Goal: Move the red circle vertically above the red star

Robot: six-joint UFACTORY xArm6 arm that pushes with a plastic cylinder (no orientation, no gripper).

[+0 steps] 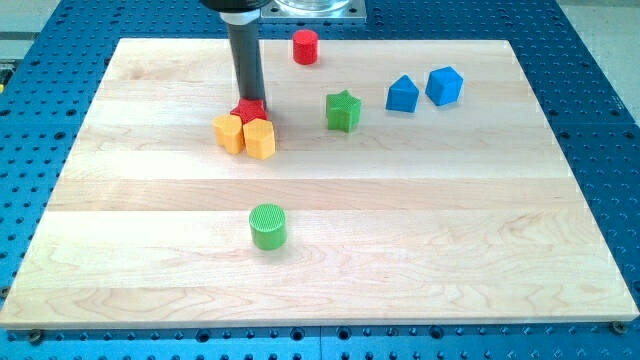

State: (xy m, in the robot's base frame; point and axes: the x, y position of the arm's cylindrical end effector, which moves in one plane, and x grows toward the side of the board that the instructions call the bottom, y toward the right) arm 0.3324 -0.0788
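The red circle [305,46], a short red cylinder, stands near the board's top edge, just right of the rod. The red star [251,111] lies left of centre, in front of the rod's tip and pressed against two yellow blocks. My tip [251,103] rests on or right behind the red star, below and left of the red circle. The rod rises straight up to the view's top.
Two yellow blocks [229,133] [260,139] touch the red star from below. A green star [342,110] sits right of it. Two blue blocks [402,94] [444,86] lie at upper right. A green cylinder [267,226] stands lower centre. The wooden board [500,250] lies on a blue perforated table.
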